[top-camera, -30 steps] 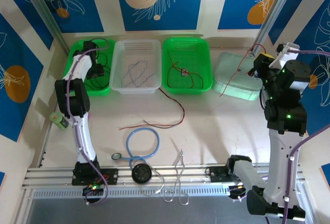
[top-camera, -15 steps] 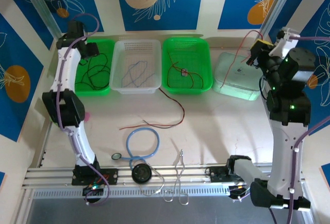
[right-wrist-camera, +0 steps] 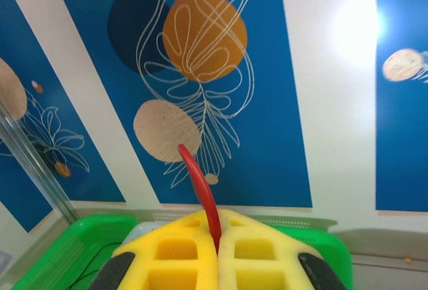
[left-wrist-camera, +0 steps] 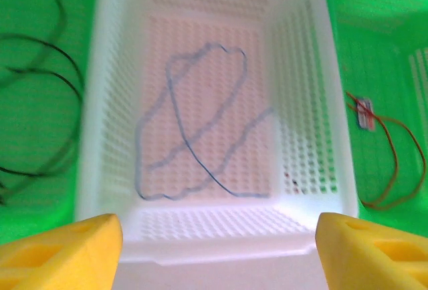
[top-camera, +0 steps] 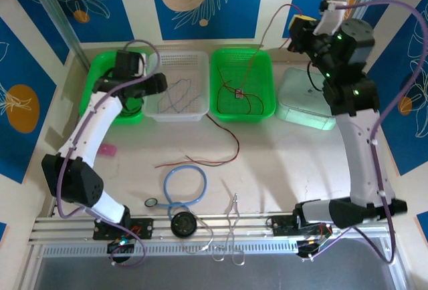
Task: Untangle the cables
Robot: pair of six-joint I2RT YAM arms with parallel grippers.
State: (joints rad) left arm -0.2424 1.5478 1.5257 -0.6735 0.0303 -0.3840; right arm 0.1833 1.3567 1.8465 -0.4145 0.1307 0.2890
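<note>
I see left fingers [left-wrist-camera: 60, 250] spread wide, empty, over white basket [left-wrist-camera: 301, 136] holding bluish-grey cable [left-wrist-camera: 200, 164] | right fingers [right-wrist-camera: 174, 256] closed, pinching red cable [right-wrist-camera: 200, 183], held high.

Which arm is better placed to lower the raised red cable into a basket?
Probably right: the right hand grips the red cable above the green basket; the left hand is open over the white basket.
</note>
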